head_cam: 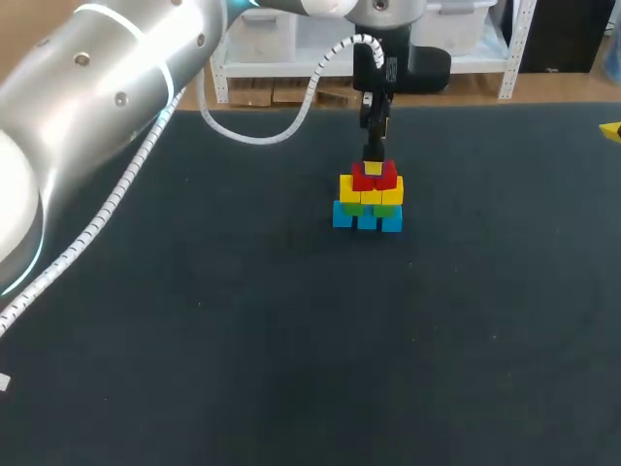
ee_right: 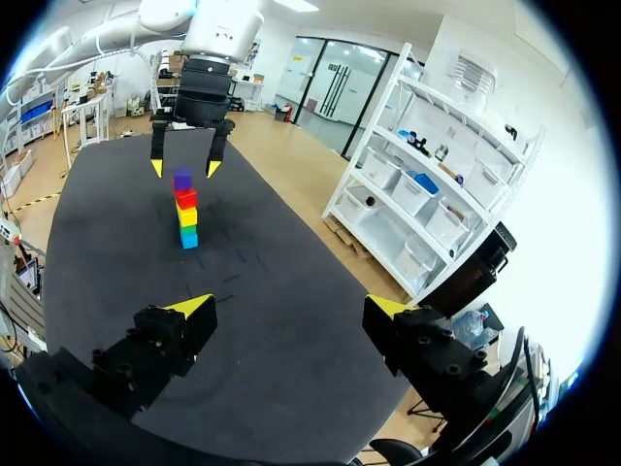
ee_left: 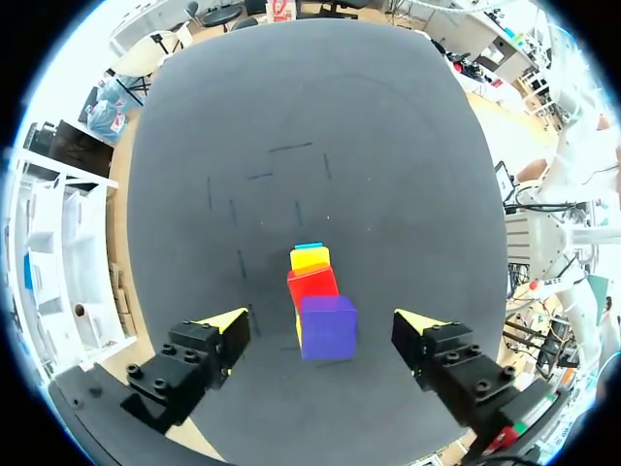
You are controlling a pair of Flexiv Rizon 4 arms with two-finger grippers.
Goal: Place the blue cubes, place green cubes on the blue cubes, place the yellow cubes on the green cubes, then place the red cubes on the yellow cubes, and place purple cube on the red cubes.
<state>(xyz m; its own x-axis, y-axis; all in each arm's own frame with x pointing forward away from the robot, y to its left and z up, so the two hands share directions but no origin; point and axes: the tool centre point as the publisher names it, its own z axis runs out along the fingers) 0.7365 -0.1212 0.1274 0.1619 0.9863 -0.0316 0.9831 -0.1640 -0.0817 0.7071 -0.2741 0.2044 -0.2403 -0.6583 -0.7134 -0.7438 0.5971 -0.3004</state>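
Note:
A small pyramid of cubes stands at the far middle of the black table (head_cam: 291,340): blue cubes (head_cam: 343,216) at the base, green cubes (head_cam: 385,209) on them, then yellow cubes (head_cam: 393,190), then red cubes (head_cam: 365,182). In the left wrist view a purple cube (ee_left: 328,327) sits on top of the red cubes (ee_left: 312,284). My left gripper (ee_left: 323,332) hangs open straight over the stack, with a yellow tip on each side of the purple cube and a gap to both. My right gripper (ee_right: 291,309) is open and empty, well away from the stack (ee_right: 185,209).
A yellow fingertip (head_cam: 611,129) shows at the table's far right edge. My left arm (head_cam: 97,126) reaches in from the near left, with a white cable (head_cam: 262,131) looping over the table's far side.

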